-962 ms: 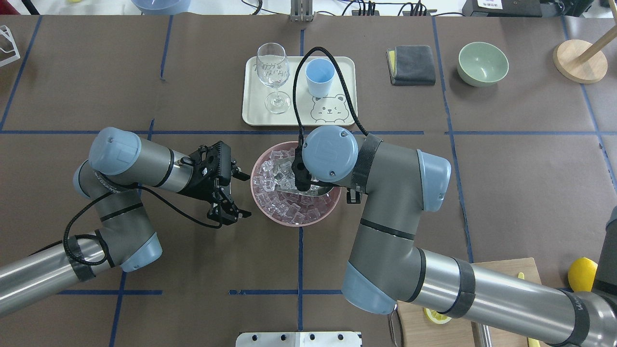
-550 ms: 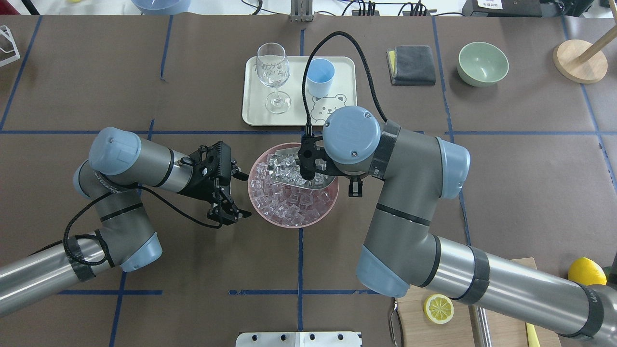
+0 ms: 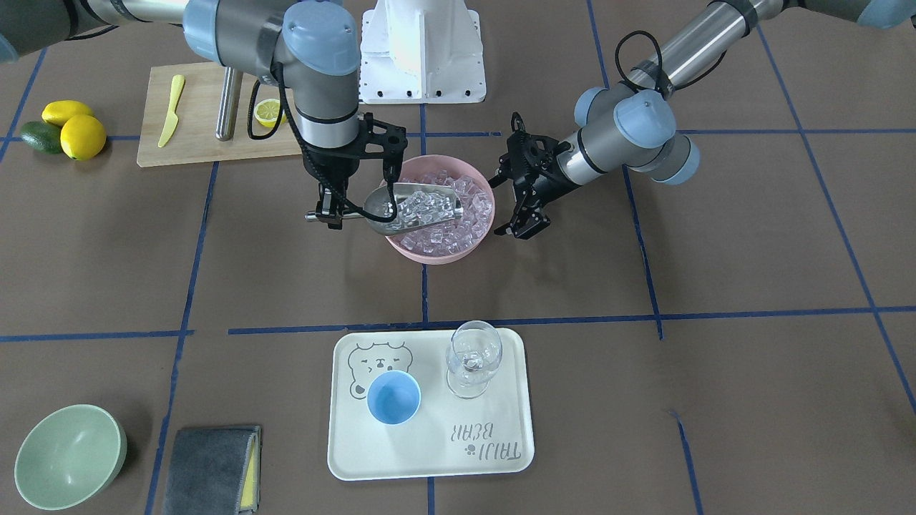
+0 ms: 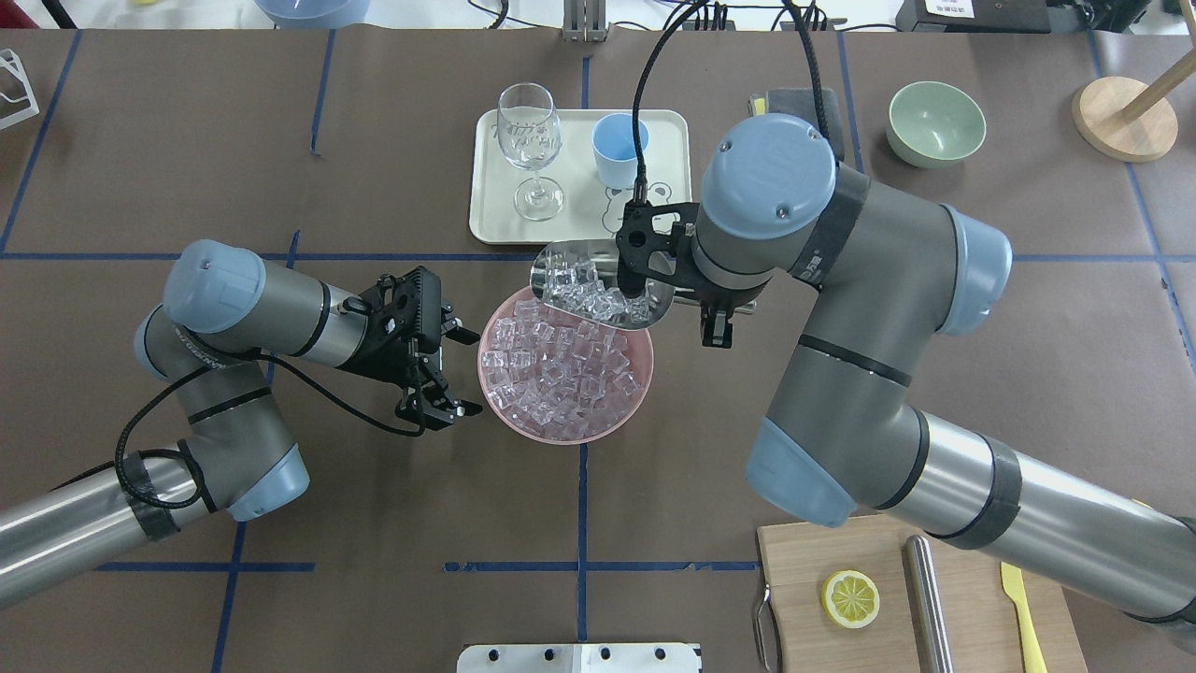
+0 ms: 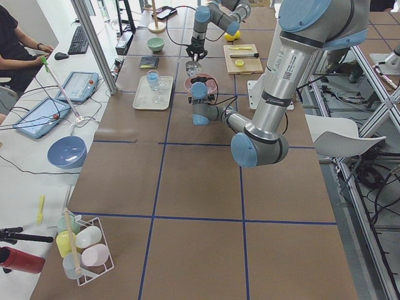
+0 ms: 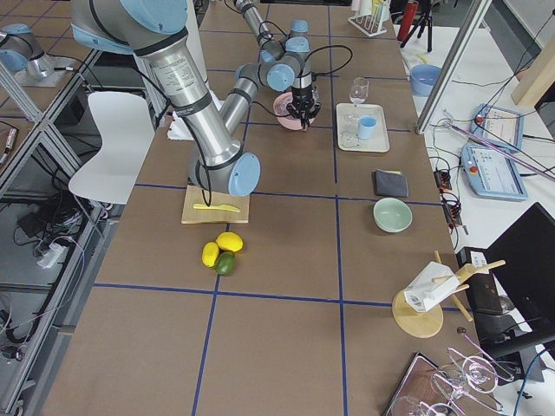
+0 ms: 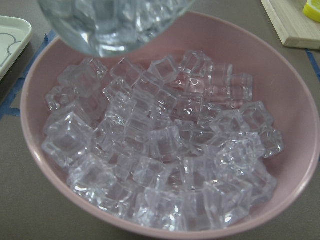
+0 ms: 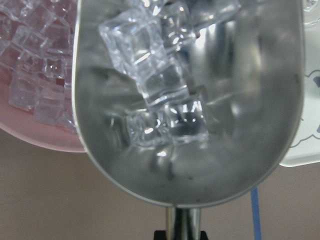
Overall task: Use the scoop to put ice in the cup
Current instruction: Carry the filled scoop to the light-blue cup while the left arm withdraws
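Robot lab: tape-gridded table (image 4: pixel 187 140), operator desk (image 5: pixel 22 147).

Scoop (image 4: pixel 598 285): shiny silver, lifted above far rim of pink bowl (image 4: pixel 566 436), trough about level.
Ice (image 8: pixel 160 100): several clear cubes in trough; many more heaped in bowl, mid-desk.
Cup (image 4: pixel 619 150): light blue, upright, empty, by tray's (image 4: pixel 495 215) far edge, right half.

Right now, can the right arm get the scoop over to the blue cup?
Probably yes: the scoop hangs above the pink bowl's far rim, and only bare tray lies between it and the cup.
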Robot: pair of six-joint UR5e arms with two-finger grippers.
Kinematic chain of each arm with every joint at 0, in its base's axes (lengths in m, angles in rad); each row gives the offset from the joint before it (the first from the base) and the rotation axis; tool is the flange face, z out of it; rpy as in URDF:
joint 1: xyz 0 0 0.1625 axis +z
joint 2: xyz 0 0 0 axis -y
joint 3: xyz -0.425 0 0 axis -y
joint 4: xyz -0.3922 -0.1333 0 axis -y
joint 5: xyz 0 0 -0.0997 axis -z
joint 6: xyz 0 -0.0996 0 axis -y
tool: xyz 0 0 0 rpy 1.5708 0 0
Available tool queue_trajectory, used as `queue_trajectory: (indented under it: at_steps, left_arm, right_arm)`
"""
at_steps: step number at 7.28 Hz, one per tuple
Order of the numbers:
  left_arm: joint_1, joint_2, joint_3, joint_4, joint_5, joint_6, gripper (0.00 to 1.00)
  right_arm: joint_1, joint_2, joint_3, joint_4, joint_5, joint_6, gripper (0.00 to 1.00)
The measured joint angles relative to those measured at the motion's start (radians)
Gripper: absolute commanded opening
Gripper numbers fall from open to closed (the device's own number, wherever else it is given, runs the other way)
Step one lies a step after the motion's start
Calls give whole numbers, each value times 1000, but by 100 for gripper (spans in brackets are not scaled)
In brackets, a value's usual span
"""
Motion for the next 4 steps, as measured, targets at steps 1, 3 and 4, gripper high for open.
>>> queue_trajectory:
  at_steps: [1,3,4]
  left_arm:
    - [-23,9,-8,8,-4,0,100]
    - [-97,51,-52,74,-54,3,100]
    - [-135,78,-80,106,-74,5,100]
  right_arm:
    - [28,0,19,-1,35,6,0]
    - [64,0,54,-24,65,35,0]
    - [74,3,64,-46,68,85,0]
